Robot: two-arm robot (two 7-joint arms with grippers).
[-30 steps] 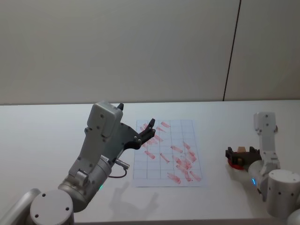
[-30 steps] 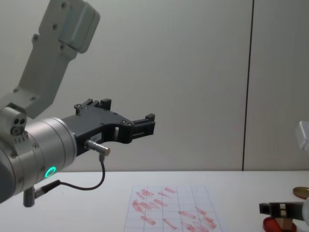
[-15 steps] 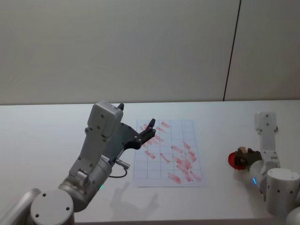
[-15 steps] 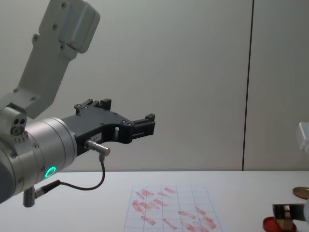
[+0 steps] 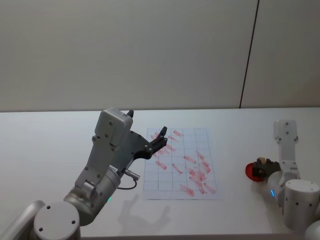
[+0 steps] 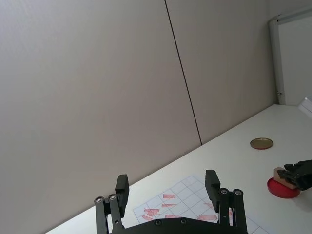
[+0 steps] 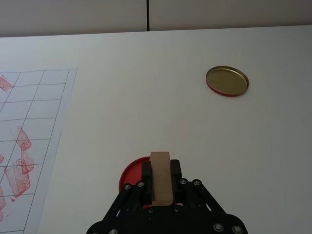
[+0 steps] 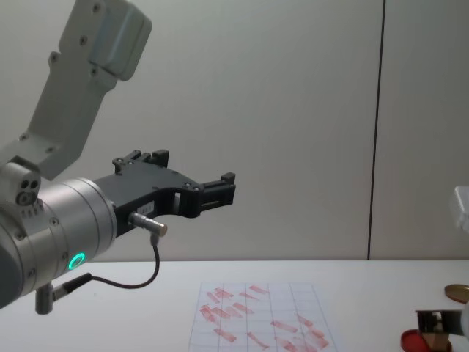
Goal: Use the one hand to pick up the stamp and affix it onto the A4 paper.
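My right claw sits at the lower right of the head view, pinched narrow on the stamp. I hold the stamp upright over the right part of the red ink pad. I cannot tell whether its base touches the pad.

The block is wood, so I judge it light, stiff and hard to damage. Its smooth sides could slide if I squeeze weakly. The best hold is the one I have, on the two long flat sides about halfway up, leaving the inked end free and level.

The A4 paper lies flat on the bench at the lower middle of the head view, well apart from the stamp.

My left claw hangs idle with its fingers wide, above the sheet's left edge in the head view.

I count one stamp, one sheet, one ink pad and one gold disc, which is low at the right edge of the chest view. The red marks overlap too much to count.
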